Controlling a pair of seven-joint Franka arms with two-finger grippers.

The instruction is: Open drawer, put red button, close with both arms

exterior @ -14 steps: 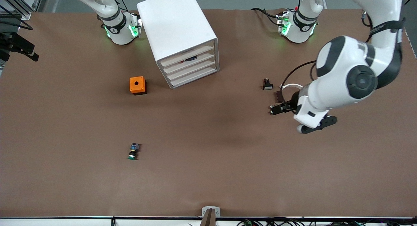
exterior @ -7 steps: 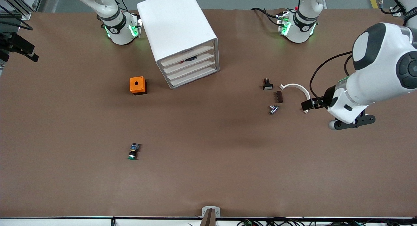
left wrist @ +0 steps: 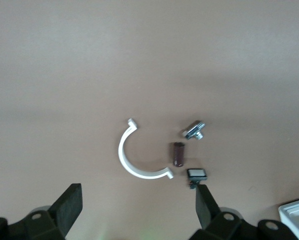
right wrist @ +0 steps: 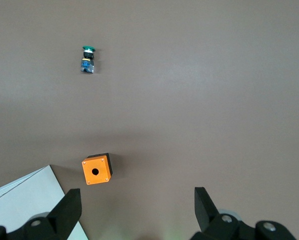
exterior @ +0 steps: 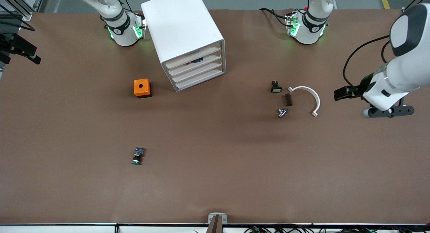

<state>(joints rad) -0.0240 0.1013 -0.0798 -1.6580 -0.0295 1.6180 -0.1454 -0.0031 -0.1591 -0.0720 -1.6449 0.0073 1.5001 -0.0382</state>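
The white drawer cabinet (exterior: 183, 31) stands near the right arm's base, with all its drawer fronts (exterior: 198, 70) pushed in. A small dark and blue thing (exterior: 196, 61) shows in the gap by the upper drawers. No red cap shows in any view. My left gripper (exterior: 338, 93) is open and empty, over the table at the left arm's end beside a white curved clamp (exterior: 307, 92); its own view (left wrist: 137, 195) shows the clamp (left wrist: 139, 162). My right gripper (right wrist: 135, 197) is open and empty, high over the table near the cabinet's corner (right wrist: 19, 200). It is at the far left edge of the front view.
An orange box with a hole (exterior: 142, 88) sits beside the cabinet. A green-capped switch (exterior: 137, 156) lies nearer the front camera. By the clamp lie a black switch with a white cap (exterior: 275, 87), a brown piece (exterior: 288, 99) and a silver bolt (exterior: 282, 112).
My left arm has swung away from the small parts toward its own end of the table, uncovering the clamp and bolt. Nothing on the table has moved.
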